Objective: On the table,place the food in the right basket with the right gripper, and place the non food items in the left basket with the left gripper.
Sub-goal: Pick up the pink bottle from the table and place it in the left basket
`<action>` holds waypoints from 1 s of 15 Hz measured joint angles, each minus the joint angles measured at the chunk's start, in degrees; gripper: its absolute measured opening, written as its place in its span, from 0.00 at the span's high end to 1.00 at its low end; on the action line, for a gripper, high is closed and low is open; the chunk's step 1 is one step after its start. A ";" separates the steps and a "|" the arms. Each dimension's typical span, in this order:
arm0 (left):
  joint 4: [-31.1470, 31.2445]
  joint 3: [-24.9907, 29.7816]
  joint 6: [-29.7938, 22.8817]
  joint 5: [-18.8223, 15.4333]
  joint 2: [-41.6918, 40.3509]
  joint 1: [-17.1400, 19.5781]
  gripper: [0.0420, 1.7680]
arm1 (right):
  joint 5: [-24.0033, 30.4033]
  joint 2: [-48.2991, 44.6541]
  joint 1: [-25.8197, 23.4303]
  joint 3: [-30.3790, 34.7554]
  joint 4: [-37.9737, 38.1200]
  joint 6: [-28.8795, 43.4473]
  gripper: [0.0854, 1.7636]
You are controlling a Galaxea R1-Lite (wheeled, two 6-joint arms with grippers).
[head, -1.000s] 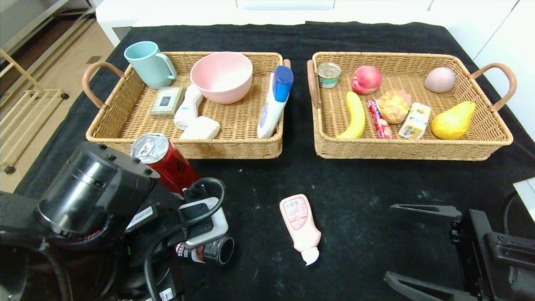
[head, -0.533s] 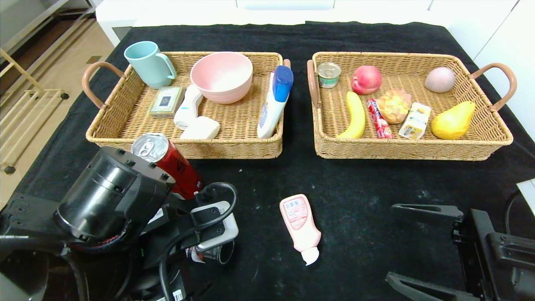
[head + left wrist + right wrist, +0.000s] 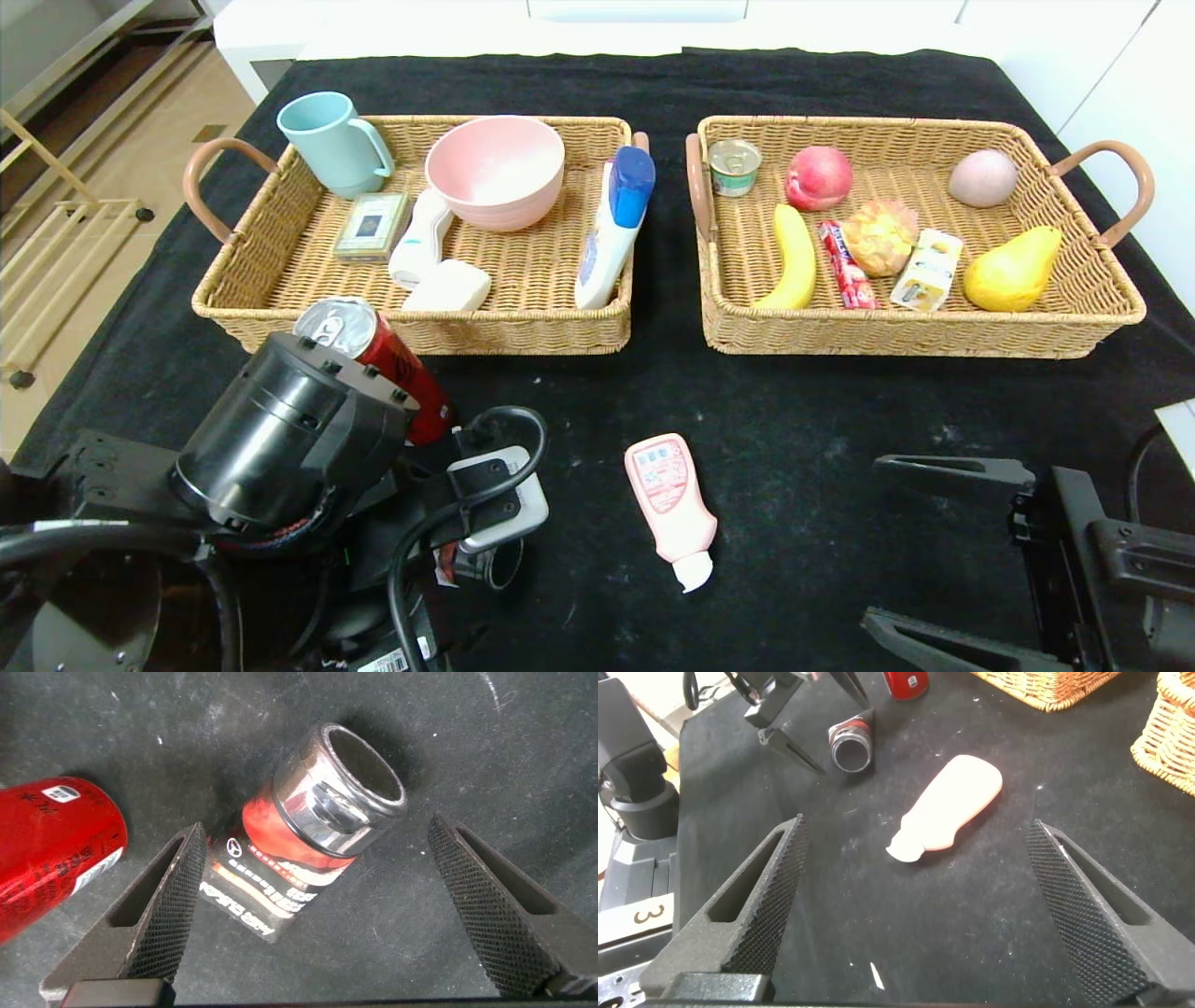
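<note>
The black tube with a red band (image 3: 299,849) lies on the table (image 3: 803,411) at the front left. Its silver end also shows in the head view (image 3: 499,563). My left gripper (image 3: 327,905) is open, with one finger on each side of the tube, apart from it. The red can (image 3: 401,373) lies tilted just behind my left wrist and shows in the left wrist view (image 3: 47,849). The pink squeeze bottle (image 3: 667,495) lies at the front centre. My right gripper (image 3: 896,551) is open and empty at the front right. The pear (image 3: 1013,271) and juice carton (image 3: 927,271) lie in the right basket (image 3: 915,336). The white bottle with the blue cap (image 3: 611,224) lies in the left basket (image 3: 420,336).
The left basket also holds a teal mug (image 3: 331,145), a pink bowl (image 3: 495,173) and small white items. The right basket also holds a banana (image 3: 794,261), a peach (image 3: 820,177), a tin (image 3: 735,166) and snacks. A white part of my right arm shows at the table's right edge.
My left arm has moved right and lower over the black tube, covering more of the red can. The right arm and the other objects have not moved.
</note>
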 joint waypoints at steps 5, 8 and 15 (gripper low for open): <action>-2.76 0.38 -0.56 0.06 1.05 0.02 0.03 | -0.02 0.05 -0.04 0.00 -0.02 -0.01 0.03; -2.76 0.71 -0.66 0.13 1.46 0.00 0.03 | 0.02 0.02 -0.06 0.00 0.00 -0.01 0.03; -2.68 1.12 -1.00 0.16 1.82 -0.04 0.07 | 0.02 0.02 -0.06 0.04 0.00 0.00 0.03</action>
